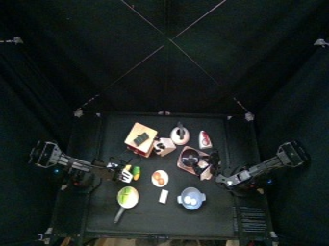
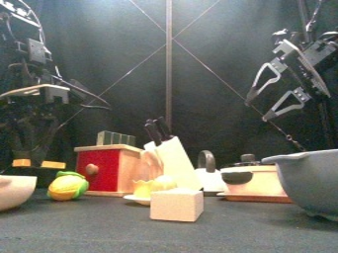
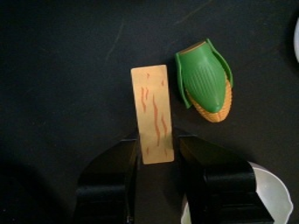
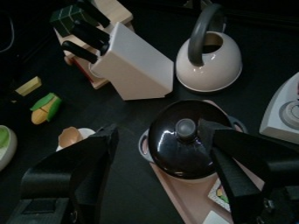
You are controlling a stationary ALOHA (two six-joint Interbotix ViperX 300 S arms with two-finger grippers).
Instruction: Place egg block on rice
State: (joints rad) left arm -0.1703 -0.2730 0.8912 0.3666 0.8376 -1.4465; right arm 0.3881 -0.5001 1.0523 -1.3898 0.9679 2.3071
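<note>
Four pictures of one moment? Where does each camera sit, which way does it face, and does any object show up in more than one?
Top view: high overhead, looking down at a slant at the table; both arms enter from the sides.
Front view: at the table's front edge, looking level; arms hang behind the toys.
Left wrist view: on the left arm, looking down past the left gripper, jaws either side of a tan strip beside a corn cob.
Right wrist view: on the right arm, right gripper open over a black pot.
Shared: the knife block also stands in the front view.
</note>
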